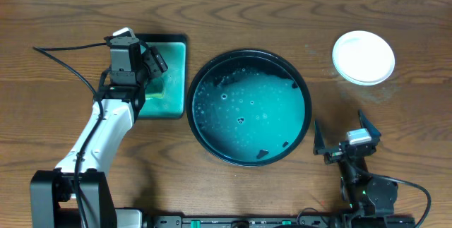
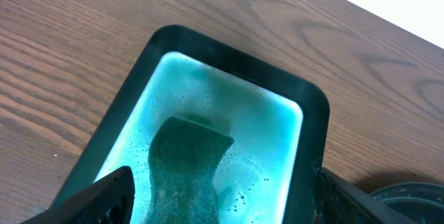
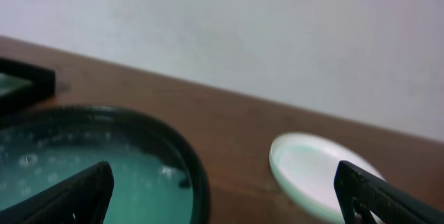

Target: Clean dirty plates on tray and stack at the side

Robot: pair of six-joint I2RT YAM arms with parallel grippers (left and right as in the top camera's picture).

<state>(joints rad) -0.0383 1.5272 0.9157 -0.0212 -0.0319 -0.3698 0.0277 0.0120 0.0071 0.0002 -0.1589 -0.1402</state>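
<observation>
Small pale round plates, apparently stacked beside the large round black-rimmed tray: likely stiff, wet-slick; grasp at rim. Left gripper and right gripper gape, empty.

No readable text or labels.

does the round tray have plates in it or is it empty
Empty: overhead, the round tray holds only foamy teal water and dark specks. The plates sit outside, to its right.
</observation>
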